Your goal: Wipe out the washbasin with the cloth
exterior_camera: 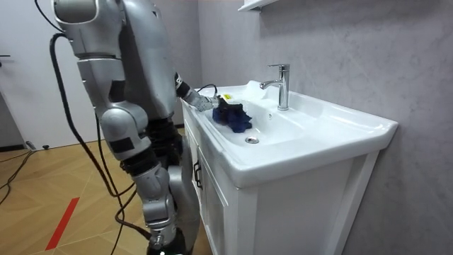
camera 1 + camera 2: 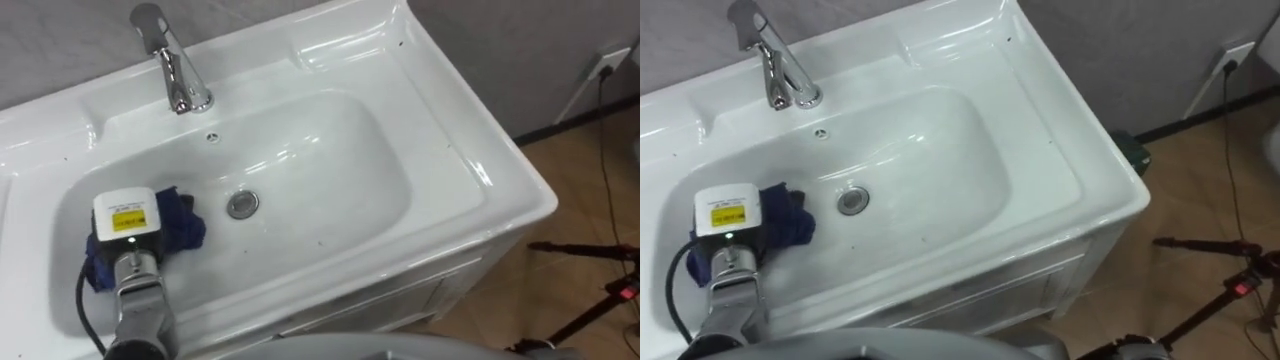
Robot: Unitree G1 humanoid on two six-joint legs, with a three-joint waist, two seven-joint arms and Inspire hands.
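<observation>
The white basin (image 2: 330, 150) is set in a white vanity top, with a chrome tap (image 2: 170, 60) at the back and a drain (image 2: 242, 204) in the middle. A dark blue cloth (image 2: 185, 225) lies bunched on the basin's left side, just left of the drain. My left hand (image 2: 125, 215) grips the cloth, and the white tag on its back covers it. In the room view the left hand (image 1: 207, 103) reaches over the front rim onto the cloth (image 1: 233, 117). My right arm hangs at my side there, with the right hand (image 1: 161, 230) low by the cabinet.
I stand at the front of the vanity cabinet (image 1: 219, 198). To the right lies wooden floor with a dark tripod (image 2: 590, 285) and a cable running to a wall socket (image 2: 606, 66). A grey wall backs the basin.
</observation>
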